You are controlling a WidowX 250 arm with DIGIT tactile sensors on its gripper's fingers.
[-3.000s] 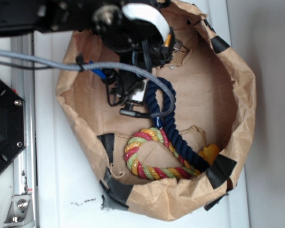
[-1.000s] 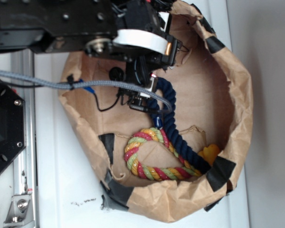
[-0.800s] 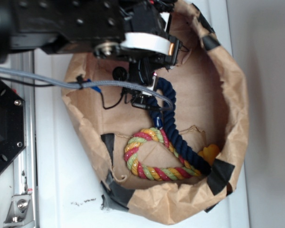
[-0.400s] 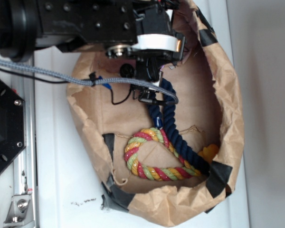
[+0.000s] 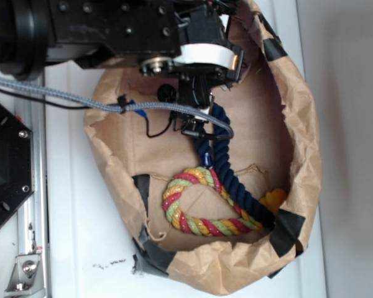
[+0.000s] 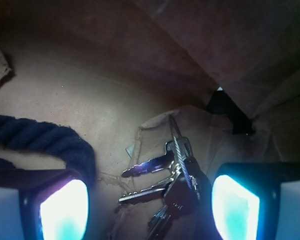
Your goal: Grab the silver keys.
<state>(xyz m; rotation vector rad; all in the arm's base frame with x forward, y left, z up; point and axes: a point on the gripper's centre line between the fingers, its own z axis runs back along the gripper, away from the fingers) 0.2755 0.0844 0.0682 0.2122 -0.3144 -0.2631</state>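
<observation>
The silver keys lie fanned out on the brown paper floor in the wrist view, blades pointing left. My gripper is open, and its two lit fingertips stand either side of the bunch without touching it. The right fingertip is close to the key heads. The left fingertip sits next to the navy blue rope. In the exterior view the gripper reaches down into the paper bag, and the arm hides the keys.
The navy rope runs from the gripper toward the bag's lower right. A multicoloured rope ring lies below it, and a yellow object is by the bag wall. Crumpled bag walls with black tape rise all round.
The arm has moved right and deeper into the bag, over the top end of the navy rope. The bag's walls have shifted and narrowed. The ropes stayed put.
</observation>
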